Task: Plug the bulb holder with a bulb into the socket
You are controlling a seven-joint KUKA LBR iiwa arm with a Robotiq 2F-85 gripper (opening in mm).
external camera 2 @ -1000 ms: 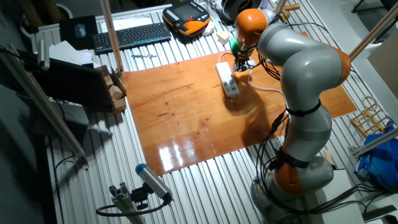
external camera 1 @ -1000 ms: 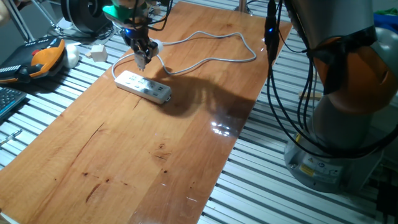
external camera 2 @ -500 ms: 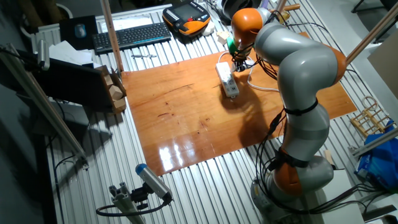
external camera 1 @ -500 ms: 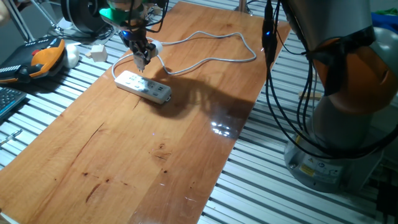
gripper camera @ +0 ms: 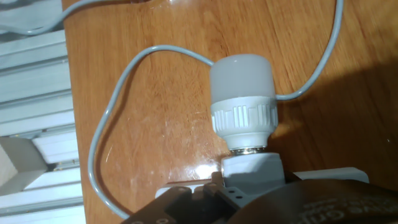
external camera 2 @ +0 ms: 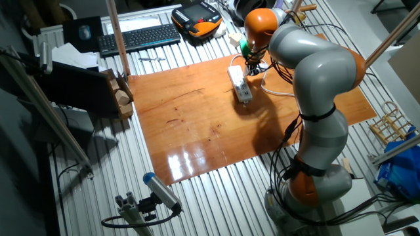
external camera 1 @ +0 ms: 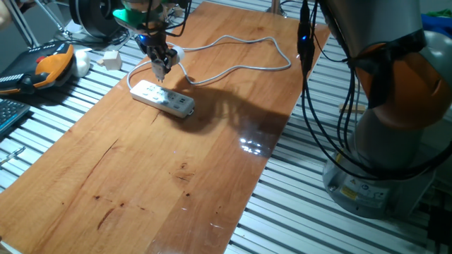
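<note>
Hand view showed one bulb holder held in the gripper above the wooden table, its bulb end pointing away from the camera and one grey cable curling round it on the left and far side. From one fixed view, left to right: an orange-and-black pendant, a small white block, then the gripper hanging above the left end of the single socket, with the holder in it. Its fingers looked close together, gripping the holder. The cable looped off to the right, toward the arm's base.
</note>
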